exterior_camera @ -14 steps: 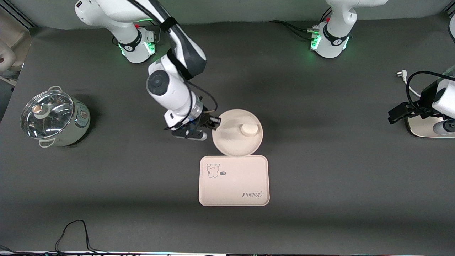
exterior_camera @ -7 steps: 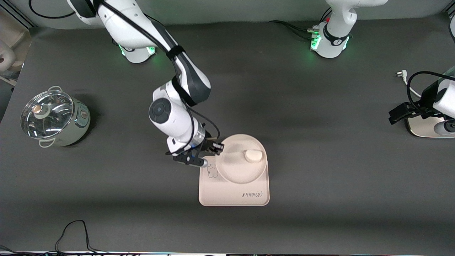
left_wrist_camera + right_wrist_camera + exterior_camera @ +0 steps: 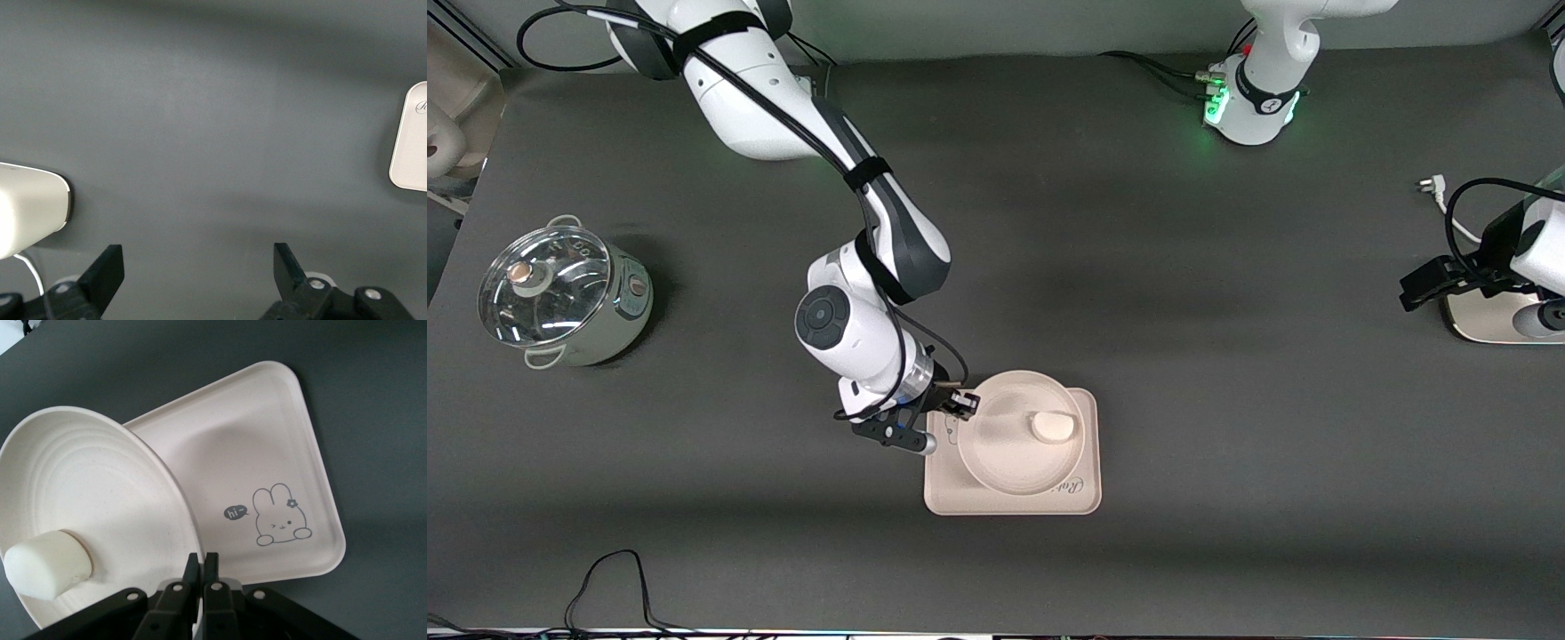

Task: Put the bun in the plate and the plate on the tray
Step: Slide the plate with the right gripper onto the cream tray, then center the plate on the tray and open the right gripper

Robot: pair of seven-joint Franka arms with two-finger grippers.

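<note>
Cream plate (image 3: 1009, 449) pinched at its rim by my right hand (image 3: 958, 408), above the tray (image 3: 1080, 502).
Bun (image 3: 1053, 427) rides inside (left hand (image 3: 197, 273) open, waiting at its end of the counter (image 3: 1227, 311)).

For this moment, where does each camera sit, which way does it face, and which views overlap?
Front view: high across the table, facing both arms' bases; right gripper holds the plate over the tray.
Left wrist view: on the waiting left arm, looking at bare table; open left gripper, tray corner.
Right wrist view: on the right wrist, looking at plate, bun and tray; shut fingers on the rim.
All three views show the tray.
</note>
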